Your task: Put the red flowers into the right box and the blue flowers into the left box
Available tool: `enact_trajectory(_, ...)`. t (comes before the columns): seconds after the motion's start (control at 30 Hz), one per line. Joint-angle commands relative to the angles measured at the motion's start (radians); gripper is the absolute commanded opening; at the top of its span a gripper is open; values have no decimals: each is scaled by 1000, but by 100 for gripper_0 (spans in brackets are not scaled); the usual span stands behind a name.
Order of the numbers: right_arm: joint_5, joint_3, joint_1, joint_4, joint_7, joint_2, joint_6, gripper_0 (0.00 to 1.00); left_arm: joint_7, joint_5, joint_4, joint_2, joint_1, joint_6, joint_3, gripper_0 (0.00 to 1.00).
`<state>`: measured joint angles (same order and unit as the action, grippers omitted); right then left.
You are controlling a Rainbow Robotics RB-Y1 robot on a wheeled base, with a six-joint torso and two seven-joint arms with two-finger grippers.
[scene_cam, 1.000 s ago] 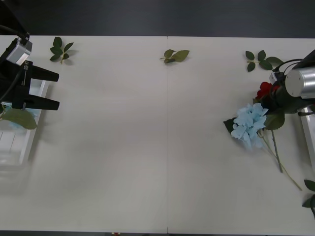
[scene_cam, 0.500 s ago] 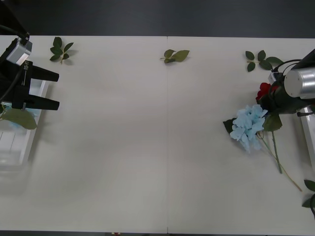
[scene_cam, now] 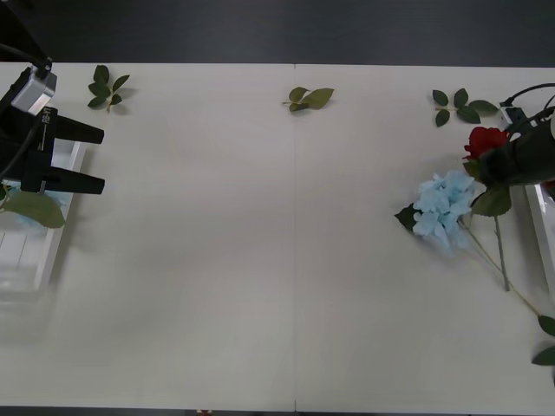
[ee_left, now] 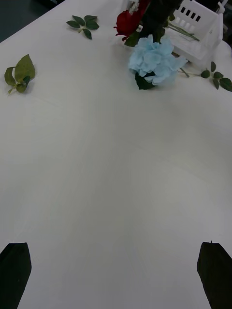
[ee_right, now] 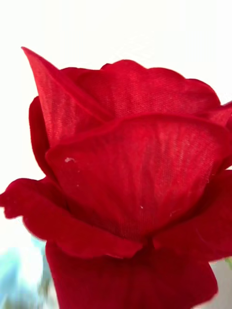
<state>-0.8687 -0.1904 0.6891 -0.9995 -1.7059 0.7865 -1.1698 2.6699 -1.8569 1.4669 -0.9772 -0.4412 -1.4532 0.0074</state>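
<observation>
Your right end effector [scene_cam: 503,165] is gripping a red rose [scene_cam: 485,140] beside the right box [scene_cam: 539,227], ready for dropping it inside.

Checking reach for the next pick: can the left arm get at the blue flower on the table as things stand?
Probably not: the left gripper hangs open by the left box, the blue flower lies far across the table beside the right gripper.

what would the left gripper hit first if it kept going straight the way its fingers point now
Probably nothing close. The left gripper, open at the left box, points across bare table. That line slants down, so the table top likely comes first, well short of the flowers, though depth is uncertain.
</observation>
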Motion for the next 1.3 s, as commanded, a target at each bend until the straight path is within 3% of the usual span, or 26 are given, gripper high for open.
enact_trajectory(0.03,-23,6,-3,-84,-52,111,-22,7,35,2,10,-14,-36,2,11,100)
enact_trajectory(0.3,-124,6,-2,-117,-130,214,-45,7,35,2,10,-14,-36,2,11,100)
enact_trajectory(0.5,-237,-1,-11,-88,-144,217,-45,7,35,2,10,-14,-36,2,11,100)
enact_trajectory(0.77,-558,-90,-34,-88,-126,217,-48,7,35,2,10,-14,-36,2,11,100)
enact_trajectory(1.0,-625,-104,-34,-88,-107,204,-53,7,35,2,10,-14,-36,2,11,100)
enact_trajectory(1.13,-590,-106,-34,-87,-109,200,-11,77,35,2,10,-14,-36,2,11,100)
enact_trajectory(1.23,-539,-106,-36,-87,-118,200,21,100,35,2,10,-14,-36,2,11,100)
enact_trajectory(1.3,-529,-106,-34,-87,-129,197,42,100,35,2,10,-14,-36,2,11,100)
